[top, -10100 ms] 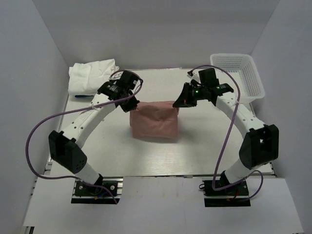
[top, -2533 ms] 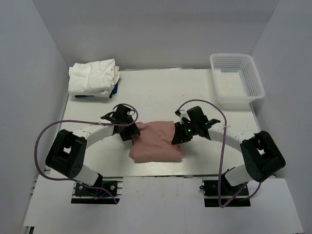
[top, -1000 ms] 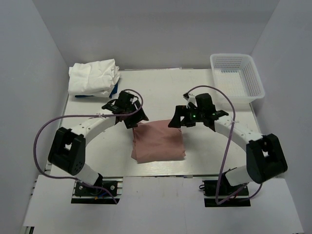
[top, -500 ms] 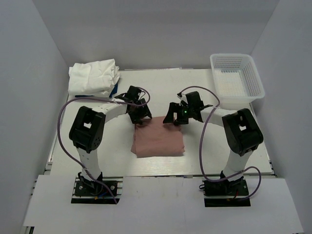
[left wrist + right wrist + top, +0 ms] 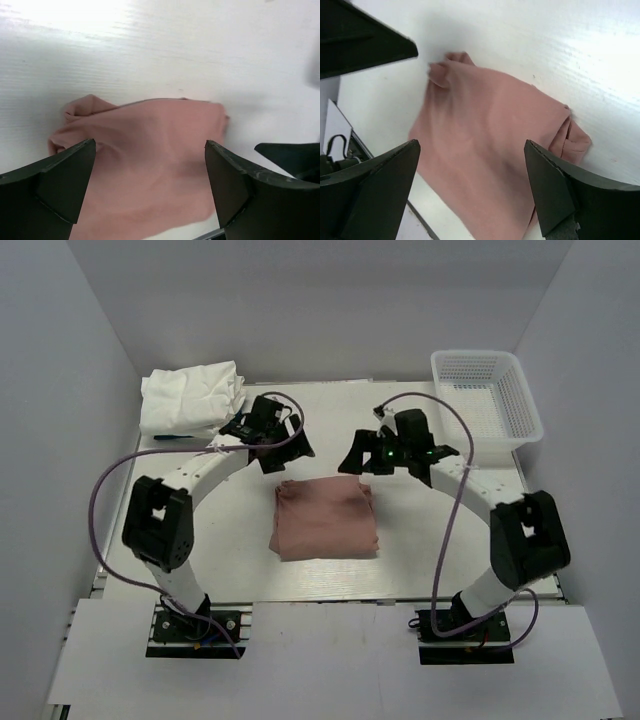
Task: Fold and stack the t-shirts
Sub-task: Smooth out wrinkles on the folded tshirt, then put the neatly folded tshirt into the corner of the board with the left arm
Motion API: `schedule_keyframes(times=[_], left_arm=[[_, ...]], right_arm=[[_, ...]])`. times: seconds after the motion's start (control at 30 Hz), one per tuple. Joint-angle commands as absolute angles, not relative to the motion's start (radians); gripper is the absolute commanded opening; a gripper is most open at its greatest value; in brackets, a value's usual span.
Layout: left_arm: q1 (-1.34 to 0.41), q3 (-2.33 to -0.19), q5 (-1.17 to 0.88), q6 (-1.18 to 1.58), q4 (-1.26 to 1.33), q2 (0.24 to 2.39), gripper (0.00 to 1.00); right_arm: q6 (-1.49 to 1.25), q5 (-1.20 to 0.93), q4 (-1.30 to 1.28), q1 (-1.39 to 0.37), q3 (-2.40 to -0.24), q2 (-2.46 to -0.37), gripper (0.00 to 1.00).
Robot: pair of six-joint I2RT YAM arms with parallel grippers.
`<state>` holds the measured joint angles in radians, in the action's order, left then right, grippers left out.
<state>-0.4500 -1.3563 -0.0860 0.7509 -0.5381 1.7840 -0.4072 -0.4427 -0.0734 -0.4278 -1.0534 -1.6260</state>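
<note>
A dusty pink t-shirt [image 5: 325, 520] lies folded into a rough square on the white table, with nothing holding it. My left gripper [image 5: 288, 447] hovers open just beyond its far left corner, and my right gripper [image 5: 353, 457] hovers open beyond its far right corner. In the left wrist view the pink t-shirt [image 5: 145, 170] shows between and below the wide-spread fingers of the left gripper [image 5: 150, 144]. The right wrist view shows the pink t-shirt [image 5: 490, 160] under the open right gripper [image 5: 471, 145]. A pile of white t-shirts [image 5: 192, 398] sits at the far left corner.
A white mesh basket [image 5: 487, 400] stands at the far right corner. Something blue [image 5: 234, 423] peeks out from under the white pile. Purple cables loop from both arms. White walls close in the table on the left, back and right.
Both grippers have lifted off the pink t-shirt and drawn back toward the far side. The left jaws have spread wider. The shirt now lies flat and free.
</note>
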Motion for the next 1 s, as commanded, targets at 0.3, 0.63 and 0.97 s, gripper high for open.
schedule_keyframes(times=[0.3,0.63,0.97], left_arm=[[-0.463,-0.939,-0.066,0.755,-0.592,1.393,1.0],[-0.472,-0.801,-0.162,0.733,-0.445,1.549,1.0],[-0.541,-0.802,-0.275,0.742,-0.255,1.695,0.81]], right_arm=[[-0.451,-0.298,-0.196,-0.422,-0.913,-1.251,0.91],[-0.443,-0.203,-0.284,-0.42,-0.83,-1.046,0.91],[-0.434,-0.156,-0.336,-0.423,-0.839,-1.02,0.91]])
